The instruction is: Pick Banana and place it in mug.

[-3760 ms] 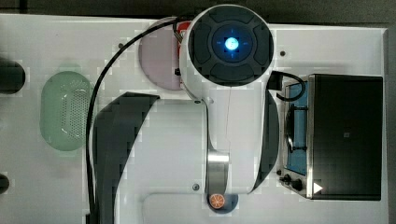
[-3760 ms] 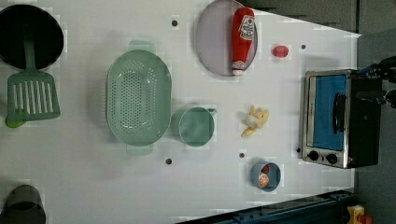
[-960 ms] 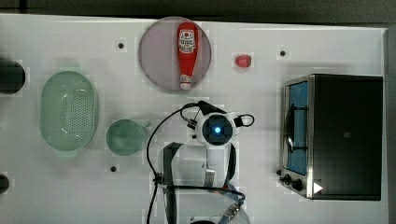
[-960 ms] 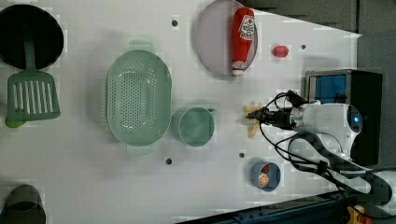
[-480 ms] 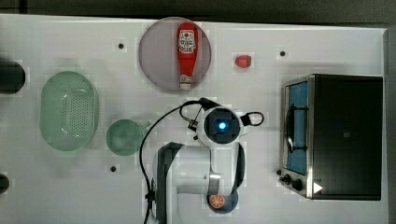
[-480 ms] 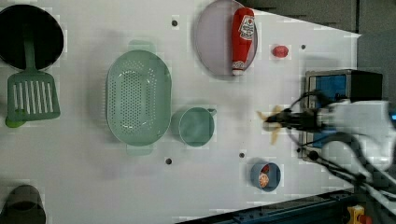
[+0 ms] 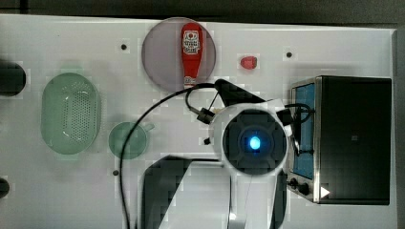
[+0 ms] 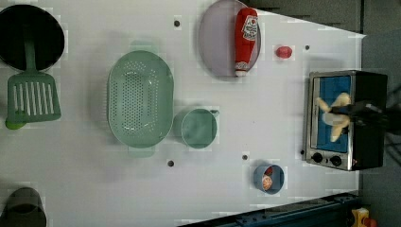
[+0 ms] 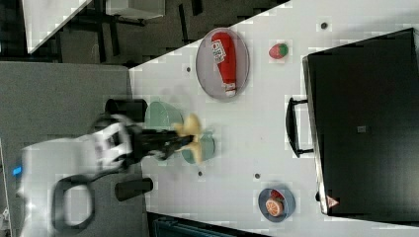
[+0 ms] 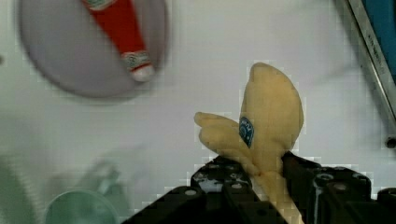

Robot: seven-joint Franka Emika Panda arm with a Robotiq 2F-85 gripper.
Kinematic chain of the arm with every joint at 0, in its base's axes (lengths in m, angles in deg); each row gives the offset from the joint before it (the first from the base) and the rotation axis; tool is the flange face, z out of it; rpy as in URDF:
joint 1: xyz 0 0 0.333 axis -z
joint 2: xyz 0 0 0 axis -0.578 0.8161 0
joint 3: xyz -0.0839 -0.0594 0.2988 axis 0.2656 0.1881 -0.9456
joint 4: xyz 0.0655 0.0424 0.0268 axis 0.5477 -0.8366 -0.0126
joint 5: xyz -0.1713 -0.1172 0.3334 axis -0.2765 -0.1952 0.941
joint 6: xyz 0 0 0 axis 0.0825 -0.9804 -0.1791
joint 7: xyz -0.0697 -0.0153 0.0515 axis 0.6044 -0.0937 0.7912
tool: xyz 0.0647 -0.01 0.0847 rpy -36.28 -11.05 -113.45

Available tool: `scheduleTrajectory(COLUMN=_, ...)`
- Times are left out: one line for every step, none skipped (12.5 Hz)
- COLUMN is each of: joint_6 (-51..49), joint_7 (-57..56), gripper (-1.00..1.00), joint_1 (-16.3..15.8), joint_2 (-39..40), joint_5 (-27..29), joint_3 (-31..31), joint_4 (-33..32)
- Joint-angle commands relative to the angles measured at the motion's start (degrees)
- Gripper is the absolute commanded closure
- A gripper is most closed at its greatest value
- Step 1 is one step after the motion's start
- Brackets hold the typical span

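The banana (image 10: 268, 116) is a soft, plush-looking piece of pale yellow-tan fabric, with a broad rounded lobe, a smaller lobe branching off its side and a small blue sticker on it. In the wrist view the black gripper (image 10: 267, 175) has its jaws pinched on the banana's narrow lower part, one finger on each side, and the piece is lifted off the white table (image 10: 210, 70). In the left view the banana (image 8: 335, 118) hangs in front of the toaster oven (image 8: 347, 118), against its blue glass door. In the right view the gripper (image 9: 185, 140) holds the banana (image 9: 190, 133) just beside the mug (image 9: 205, 145).

The mug (image 8: 198, 128) is a small round cup of translucent green plastic with a short stubby handle, standing upright and just beside the oval pale-green colander (image 8: 139, 98), whose wall and floor are dotted with small holes. In the top view the arm's white round housing (image 7: 253, 140) with a blue light covers the table between the mug (image 7: 128, 140) and the oven.

A red ketchup bottle (image 8: 246, 40) lies flat on a round grey plate (image 8: 215, 38), cap towards the mug. A small red strawberry (image 8: 283, 52) sits near the plate. A little dark blue bowl (image 8: 268, 178) holds an orange slice. A slotted green spatula (image 8: 33, 92) lies at the left view's left, its handle over a black pan (image 8: 28, 33)
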State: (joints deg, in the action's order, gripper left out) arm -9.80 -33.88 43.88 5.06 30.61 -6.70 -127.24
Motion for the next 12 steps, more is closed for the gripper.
scheduleTrajectory(joint_6=-1.21, joint_7=-0.17, gripper=0.42, joint_1=-2.97, joint_2=1.40, joint_5=0.01, joint_3=-3.85, joint_4=-0.13)
scheduleTrajectory(joint_6=-1.45, joint_7=-0.09, gripper=0.42, joint_1=-3.39, joint_2=1.25, joint_5=0.03, joint_3=-6.50, joint_4=-0.12)
scheduleTrajectory(joint_6=-1.76, joint_7=-0.05, gripper=0.42, joint_1=-3.69, joint_2=1.40, joint_5=0.04, joint_3=-8.63, joint_4=-0.13)
scheduleTrajectory(joint_6=-2.04, joint_7=-0.01, gripper=0.42, joint_1=-3.96, joint_2=1.85, joint_5=0.10, joint_3=-11.87, joint_4=-0.13)
scheduleTrajectory(joint_6=-2.01, joint_7=0.00, gripper=0.42, joint_1=-4.07, joint_2=2.30, joint_5=0.11, joint_3=-14.32, joint_4=-0.14)
scheduleTrajectory(joint_6=-2.01, joint_7=0.05, gripper=0.42, joint_1=-4.12, joint_2=2.73, joint_5=0.13, joint_3=-16.49, joint_4=-0.14)
scheduleTrajectory(joint_6=-1.97, joint_7=0.85, gripper=0.42, joint_1=-4.14, joint_2=3.20, joint_5=0.31, joint_3=-18.38, joint_4=-0.15)
scheduleTrajectory(joint_6=-1.96, joint_7=3.92, gripper=0.42, joint_1=-4.17, joint_2=3.77, joint_5=0.34, joint_3=-20.00, joint_4=-0.14)
scheduleTrajectory(joint_6=-1.97, joint_7=8.78, gripper=0.42, joint_1=-4.20, joint_2=4.47, joint_5=0.34, joint_3=-21.63, joint_4=-0.16)
scheduleTrajectory(joint_6=-1.93, joint_7=13.21, gripper=0.42, joint_1=-4.25, joint_2=5.27, joint_5=0.34, joint_3=-23.22, joint_4=-0.17)
scheduleTrajectory(joint_6=-1.80, joint_7=16.97, gripper=0.42, joint_1=-4.26, joint_2=6.25, joint_5=0.34, joint_3=-24.80, joint_4=-0.25)
scheduleTrajectory(joint_6=-0.98, joint_7=20.14, gripper=0.42, joint_1=-4.27, joint_2=7.45, joint_5=0.34, joint_3=-26.20, joint_4=-0.33)
